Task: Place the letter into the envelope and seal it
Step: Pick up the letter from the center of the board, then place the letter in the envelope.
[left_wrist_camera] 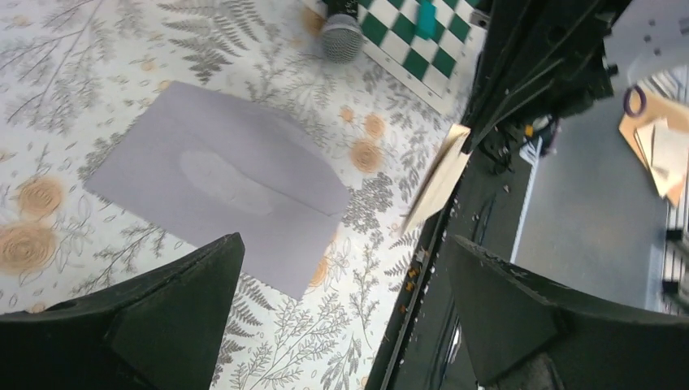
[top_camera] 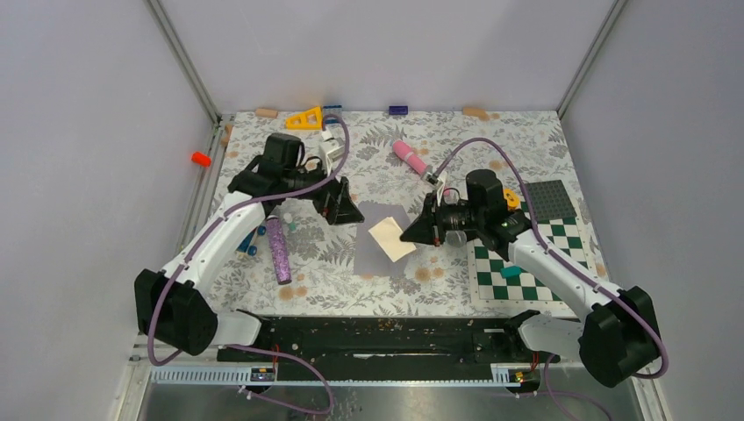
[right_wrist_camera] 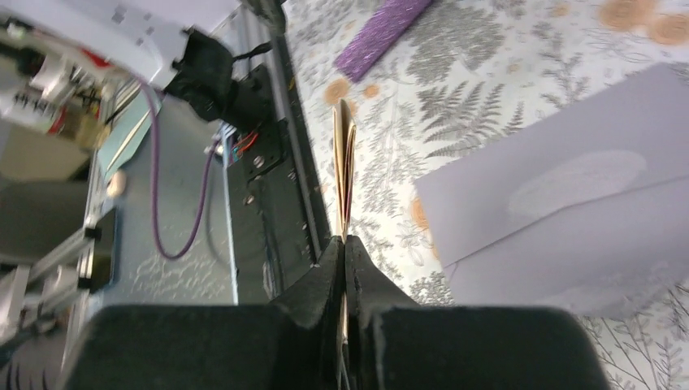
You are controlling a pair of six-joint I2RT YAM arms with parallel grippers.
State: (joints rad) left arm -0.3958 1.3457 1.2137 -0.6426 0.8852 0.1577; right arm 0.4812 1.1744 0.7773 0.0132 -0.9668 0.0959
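The pale lavender envelope [top_camera: 379, 250] lies flat on the floral tablecloth between the arms; it also shows in the left wrist view [left_wrist_camera: 219, 183] and the right wrist view [right_wrist_camera: 569, 211]. The letter [top_camera: 391, 239], a folded cream sheet, hangs over the envelope's middle. My right gripper [top_camera: 411, 235] is shut on the letter's right edge and holds it above the cloth, edge-on in the right wrist view [right_wrist_camera: 344, 162] and in the left wrist view [left_wrist_camera: 439, 179]. My left gripper [top_camera: 344, 210] is open and empty, high above the envelope's far left corner, its fingers [left_wrist_camera: 162, 317] spread wide.
A purple glittery cylinder [top_camera: 279, 250] lies left of the envelope. A pink cylinder [top_camera: 410, 157] lies behind it. The green-and-white checkerboard mat [top_camera: 518, 267] and a dark grey plate [top_camera: 551, 200] are at the right. A yellow triangle [top_camera: 305, 118] sits at the back.
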